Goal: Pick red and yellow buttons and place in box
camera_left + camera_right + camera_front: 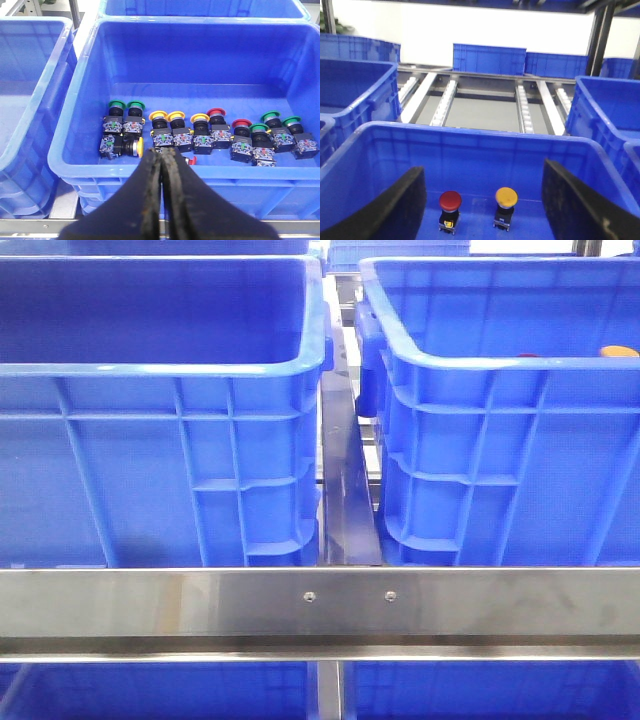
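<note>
The left gripper [161, 165] is hovering with its two black fingers [150, 200] clenched flat against each other, grasping nothing. Just beyond their tips, a large bright blue ribbed plastic crate [75, 150] is holding a row of push-button switches with green, yellow and red round caps [210, 131]; one small red piece [190, 160] is lying on the crate floor close beside the fingertips.

The right gripper [482, 200] is hanging with its black fingers [400, 210] spread wide apart, released and empty. Between them, inside a second bright blue plastic box [470, 137], the red-capped round button [450, 201] and the orange-yellow-capped round button [506, 197] are standing upright side by side, apart from each other and touching neither finger.

In the front view, two blue crates are sitting side by side behind a steel rail [320, 605].
</note>
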Controlling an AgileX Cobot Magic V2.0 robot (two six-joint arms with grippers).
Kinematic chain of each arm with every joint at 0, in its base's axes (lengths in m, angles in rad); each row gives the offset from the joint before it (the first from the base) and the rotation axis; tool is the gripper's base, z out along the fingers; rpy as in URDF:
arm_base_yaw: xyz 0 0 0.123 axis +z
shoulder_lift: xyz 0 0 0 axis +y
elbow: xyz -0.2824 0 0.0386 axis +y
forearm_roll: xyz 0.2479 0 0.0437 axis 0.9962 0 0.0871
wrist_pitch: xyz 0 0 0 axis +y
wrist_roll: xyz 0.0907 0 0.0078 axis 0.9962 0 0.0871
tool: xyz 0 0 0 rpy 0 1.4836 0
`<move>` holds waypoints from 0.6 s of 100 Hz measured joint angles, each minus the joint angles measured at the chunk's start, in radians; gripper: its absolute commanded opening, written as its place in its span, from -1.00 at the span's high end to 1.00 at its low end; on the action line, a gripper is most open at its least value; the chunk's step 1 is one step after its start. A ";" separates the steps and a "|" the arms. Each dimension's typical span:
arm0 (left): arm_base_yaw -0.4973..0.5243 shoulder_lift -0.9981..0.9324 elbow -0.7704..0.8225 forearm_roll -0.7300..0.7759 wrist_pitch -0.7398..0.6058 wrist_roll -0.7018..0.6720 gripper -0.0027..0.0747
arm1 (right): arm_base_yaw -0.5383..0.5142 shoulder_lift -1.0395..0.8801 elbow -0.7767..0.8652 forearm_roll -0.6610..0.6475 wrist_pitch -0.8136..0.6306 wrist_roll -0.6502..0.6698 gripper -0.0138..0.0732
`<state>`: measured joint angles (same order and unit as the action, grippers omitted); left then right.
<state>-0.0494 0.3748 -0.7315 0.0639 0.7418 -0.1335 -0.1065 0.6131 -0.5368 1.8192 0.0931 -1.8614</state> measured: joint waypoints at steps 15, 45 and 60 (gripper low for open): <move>0.000 0.000 0.000 0.000 0.000 0.000 0.98 | 0.000 -0.123 0.081 0.000 0.000 0.000 -0.29; 0.000 0.000 0.000 0.000 0.000 0.000 0.98 | 0.000 -0.194 0.125 0.000 0.000 0.000 0.81; 0.000 0.000 0.000 0.000 0.002 0.000 0.98 | 0.000 -0.195 0.125 0.000 0.013 0.000 0.84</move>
<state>-0.0494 0.3748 -0.7315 0.0639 0.7436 -0.1335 -0.1065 0.4180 -0.4118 1.8192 0.1058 -1.8614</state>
